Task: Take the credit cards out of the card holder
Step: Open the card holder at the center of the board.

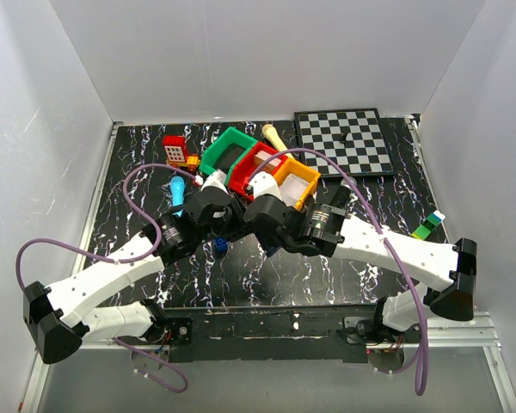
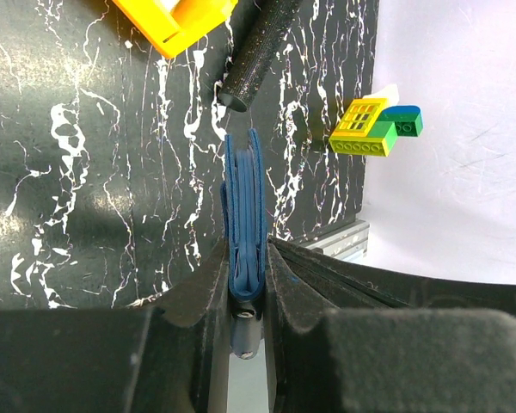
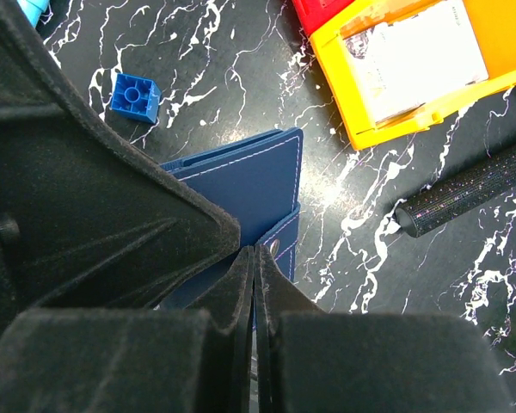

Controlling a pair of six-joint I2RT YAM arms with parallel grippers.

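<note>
We see the card holder (image 2: 243,198) standing on its edge above the table (image 2: 86,172), in the middle of the work area. It is pinched at its near end between the fingers of the left gripper (image 2: 245,258). This grip presses the blue halves together. In the right wrist view the holder is a blue panel at 12 o'clock from the right gripper (image 3: 254,254), whose fingers are pressed fully together. Their tips end just beside the snap tab (image 3: 281,243). We cannot tell if the thin tab is between them or only next to them.

We think the first danger is here. If the right fingers have closed beside the tab and not on it, a pull will open nothing and the fingers will slide off. The second danger is the left grip. Because it squeezes both halves, the holder may not unfold, and a hard pull could twist it out of the fingers or swing it around.

The yellow bin (image 3: 413,69) is at 1 o'clock from the holder, the black cylinder (image 3: 473,194) at 3 o'clock and the blue cube (image 3: 134,95) at 10 o'clock. A holder that slips could knock into these, and the cards could drop on the table.
</note>
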